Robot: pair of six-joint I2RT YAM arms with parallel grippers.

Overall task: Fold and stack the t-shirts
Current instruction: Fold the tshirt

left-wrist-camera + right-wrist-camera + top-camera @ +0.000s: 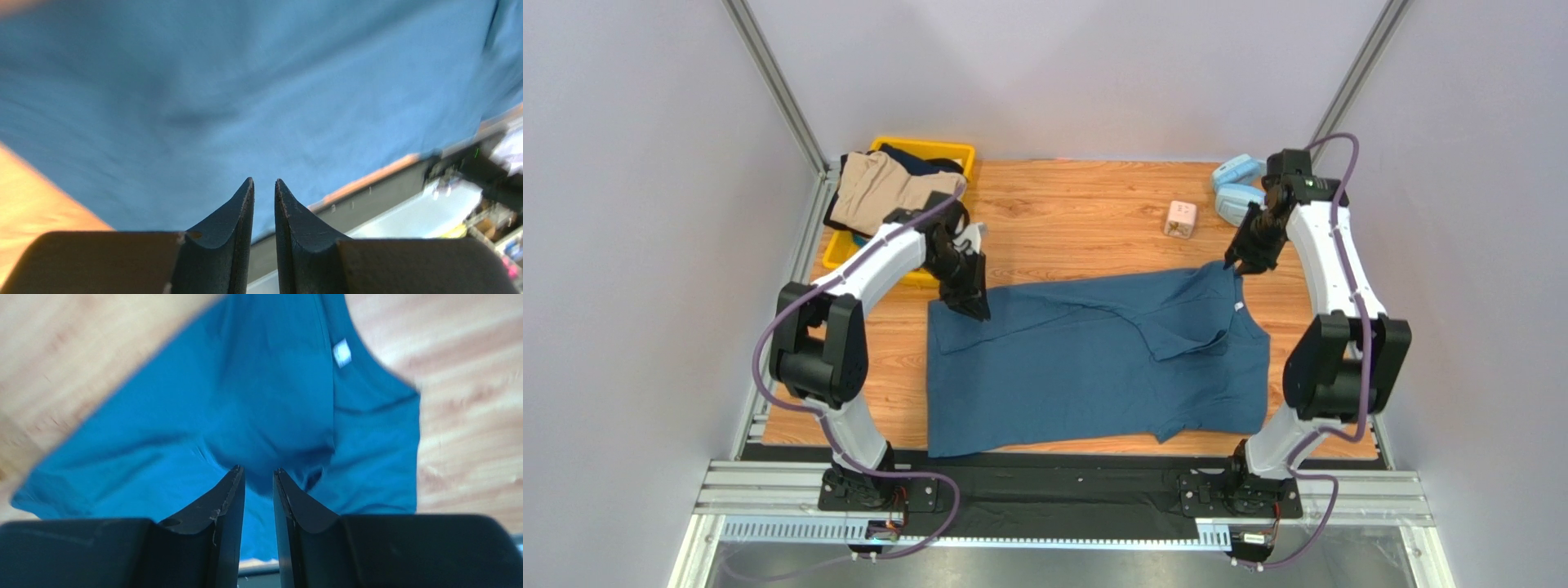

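Note:
A large teal-blue t-shirt point(1100, 361) lies spread across the middle of the table, partly folded, with a flap turned over at its far right. My left gripper point(972, 301) hangs over its far left corner. In the left wrist view the jaws point(263, 182) stand slightly open with nothing between them, above the cloth point(245, 92). My right gripper point(1239, 261) is high above the shirt's far right corner. It is open too point(258, 470), with the shirt point(258, 404) and its white label point(342, 353) below. A tan t-shirt point(879, 196) and a navy one point(922, 159) lie bunched in the bin.
A yellow bin point(838, 249) stands at the far left corner of the table. Light-blue headphones point(1234, 190) lie at the far right, with a small wooden block point(1182, 218) beside them. Bare wood point(1075, 208) shows beyond the shirt. Grey walls enclose the table.

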